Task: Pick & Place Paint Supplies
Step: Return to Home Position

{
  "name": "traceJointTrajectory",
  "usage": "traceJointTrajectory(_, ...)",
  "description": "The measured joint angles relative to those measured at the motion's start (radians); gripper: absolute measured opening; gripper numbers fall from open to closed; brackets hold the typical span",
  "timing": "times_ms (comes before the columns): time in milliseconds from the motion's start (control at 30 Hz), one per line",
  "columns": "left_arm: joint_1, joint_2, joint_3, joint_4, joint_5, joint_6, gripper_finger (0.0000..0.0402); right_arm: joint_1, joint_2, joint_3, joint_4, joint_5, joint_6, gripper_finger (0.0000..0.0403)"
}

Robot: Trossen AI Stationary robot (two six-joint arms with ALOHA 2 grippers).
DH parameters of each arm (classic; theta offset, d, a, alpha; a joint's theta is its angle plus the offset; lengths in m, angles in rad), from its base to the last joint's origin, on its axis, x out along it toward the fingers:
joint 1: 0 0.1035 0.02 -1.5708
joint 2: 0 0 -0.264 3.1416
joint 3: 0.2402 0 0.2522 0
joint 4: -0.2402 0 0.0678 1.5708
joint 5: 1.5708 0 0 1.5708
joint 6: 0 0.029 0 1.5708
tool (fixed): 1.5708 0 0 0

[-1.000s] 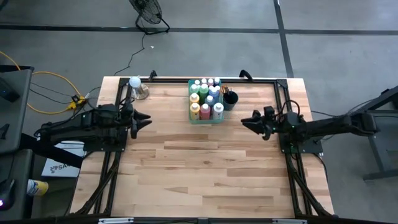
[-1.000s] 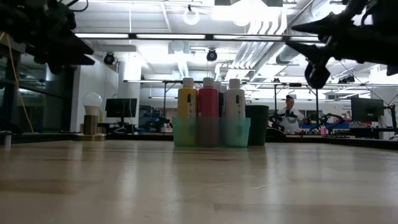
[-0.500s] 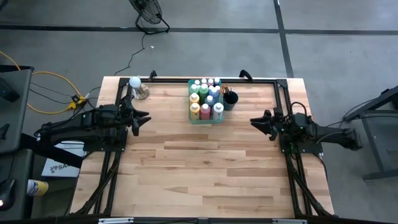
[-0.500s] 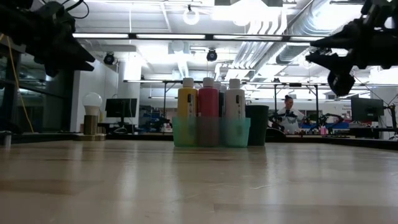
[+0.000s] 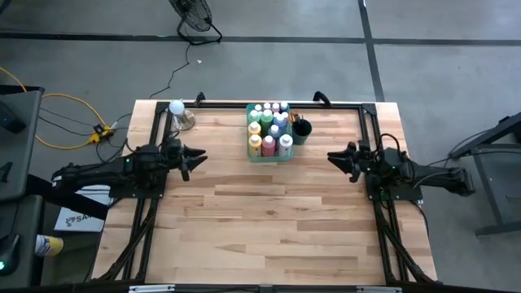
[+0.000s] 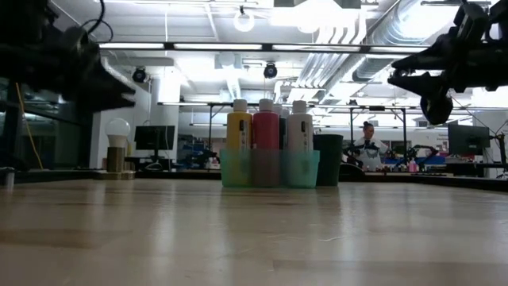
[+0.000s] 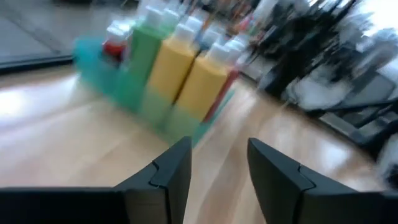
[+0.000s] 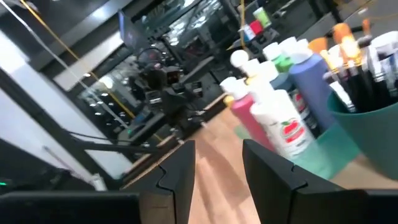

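Note:
Several white-capped paint bottles [image 5: 269, 130] in yellow, red, green, blue and white stand upright in a green tray [image 6: 270, 168] near the table's far edge. Next to the tray on its right stands a dark cup of brushes [image 5: 301, 130]. My left gripper [image 5: 195, 155] hovers open to the left of the tray and points at it; its wrist view shows the bottles [image 7: 180, 68] ahead of the gripper [image 7: 217, 162]. My right gripper [image 5: 334, 156] hovers open on the tray's right side. Its wrist view has the bottles [image 8: 273, 118] and the cup [image 8: 360, 81] beyond the gripper [image 8: 219, 162].
A lamp with a round white bulb stands at the far left corner of the table. Black frame rails [image 5: 159, 138] run along the left, right and far edges. Bare wood [image 5: 269, 220] fills the middle and near half. A person [image 6: 370, 143] is in the room behind.
My left gripper has moved toward the table's right, nearer the tray, and has come down a little. My right gripper has drawn back slightly toward the table's right edge as its arm folded in. The bottles, tray and cup have stayed put.

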Motion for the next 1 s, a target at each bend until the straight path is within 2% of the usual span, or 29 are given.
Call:
traceJointTrajectory(133, 0.000, -0.009, -0.065, 0.170, 0.032, 0.023, 0.0152, 0.005, 0.000, 0.000, 0.002, -0.036, 0.052, 0.0128)
traceJointTrajectory(233, 0.000, -0.006, -0.081, 0.209, 0.029, 0.077, 0.0152, 0.004, 0.000, 0.000, 0.002, -0.040, 0.064, 0.0128)
traceJointTrajectory(400, 0.000, 0.003, -0.082, 0.189, 0.050, 0.164, 0.0152, 0.004, 0.000, -0.001, 0.002, -0.036, 0.062, 0.0128)
traceJointTrajectory(600, 0.000, 0.020, -0.083, 0.182, 0.117, 0.171, 0.0152, 0.004, 0.000, -0.001, 0.002, -0.035, 0.062, 0.0128)
traceJointTrajectory(1000, 0.000, 0.019, -0.085, 0.184, 0.117, 0.171, 0.0152, 0.004, 0.001, -0.002, 0.002, -0.033, 0.062, 0.0128)
